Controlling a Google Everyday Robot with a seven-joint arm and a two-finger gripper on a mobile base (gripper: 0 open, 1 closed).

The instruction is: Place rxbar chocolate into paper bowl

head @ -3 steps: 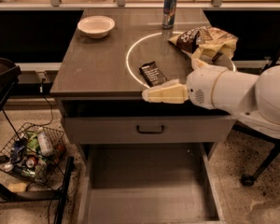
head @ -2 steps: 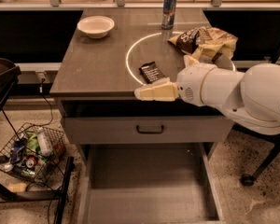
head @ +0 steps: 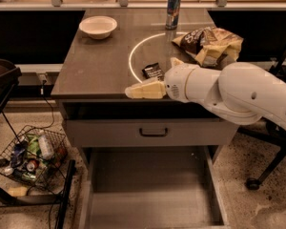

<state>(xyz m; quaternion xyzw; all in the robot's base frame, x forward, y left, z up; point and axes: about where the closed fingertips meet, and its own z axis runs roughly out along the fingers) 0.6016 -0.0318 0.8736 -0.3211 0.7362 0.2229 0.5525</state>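
Note:
The rxbar chocolate (head: 153, 71), a small flat bar in a black wrapper, lies on the dark table near its front edge, partly hidden behind my arm. The paper bowl (head: 98, 26), round and off-white, stands at the table's far left corner. My gripper (head: 145, 90) is at the end of the white arm that reaches in from the right. It sits low over the table's front edge, just in front of and slightly left of the bar, with its pale fingers pointing left. It holds nothing that I can see.
A tall blue-and-silver can (head: 172, 10) stands at the back of the table (head: 95, 70). A brown-and-yellow snack bag (head: 210, 44) lies at the right. A white arc (head: 133, 56) marks the tabletop. A wire basket of bottles (head: 32, 156) sits on the floor at left.
My arm and gripper have moved left along the table's front edge, covering more of the bar. The bar, bowl, can and bag have not moved.

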